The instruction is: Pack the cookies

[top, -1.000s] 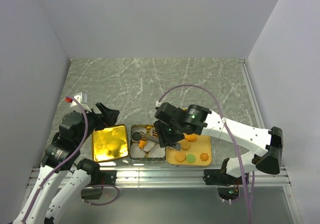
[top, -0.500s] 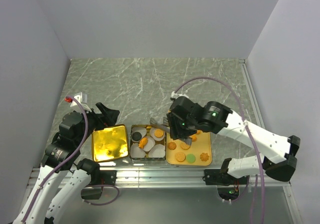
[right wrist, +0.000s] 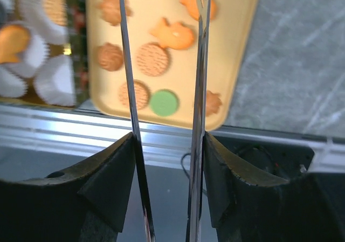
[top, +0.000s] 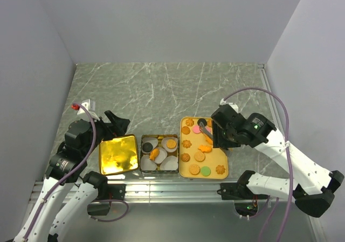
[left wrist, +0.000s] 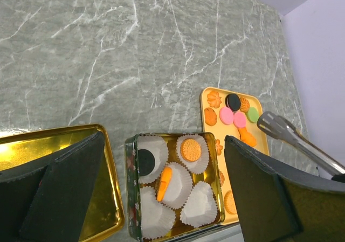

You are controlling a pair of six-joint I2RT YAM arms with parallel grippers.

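Observation:
Cookies (top: 200,156) of several colours lie on a yellow tray (top: 214,159). The open tin (top: 142,153) of white paper cups holds three cookies: a black one (left wrist: 145,161), a round golden one (left wrist: 190,150) and an orange one (left wrist: 165,184). My right gripper (top: 217,133) is shut on metal tongs (top: 203,125), whose arms (right wrist: 127,64) stand apart over the tray (right wrist: 229,53) with nothing between them; their tips are cut off in the right wrist view. My left gripper (top: 111,124) is open and empty above the tin (left wrist: 131,199) and the gold lid.
The gold lid (top: 117,154) lies left of the tin, near the table's front rail (top: 172,191). A green cookie (right wrist: 164,102) lies near the tray's front edge. Walls enclose the marbled table at left, right and back.
My right arm swung right with the tongs, from over the tin to over the tray's right side. A round golden cookie now lies in the tin's far right cup. Left arm still.

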